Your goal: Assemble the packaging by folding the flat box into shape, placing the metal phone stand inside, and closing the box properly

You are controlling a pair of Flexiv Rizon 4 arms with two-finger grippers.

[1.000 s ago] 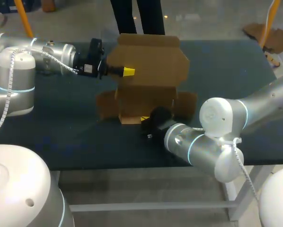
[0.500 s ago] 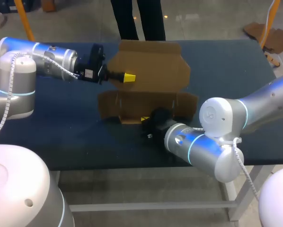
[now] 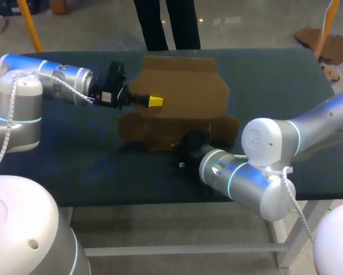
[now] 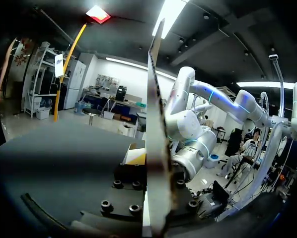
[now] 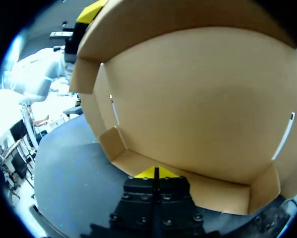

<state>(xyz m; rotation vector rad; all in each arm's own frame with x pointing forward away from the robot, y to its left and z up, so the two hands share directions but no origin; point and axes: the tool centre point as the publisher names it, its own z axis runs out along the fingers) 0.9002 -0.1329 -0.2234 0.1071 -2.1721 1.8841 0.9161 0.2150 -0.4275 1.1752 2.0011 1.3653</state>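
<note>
Cardboard box [image 3: 183,91], half-folded, in left gripper [image 3: 154,102]

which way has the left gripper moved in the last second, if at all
Yes. The left gripper has moved away from the far edge of the table, toward its near edge.

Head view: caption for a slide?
Left gripper pinches a raised flap of the cardboard box; right gripper meets its front edge.

A dark table [image 3: 286,86] carries the half-folded cardboard box [image 3: 186,91].
</note>
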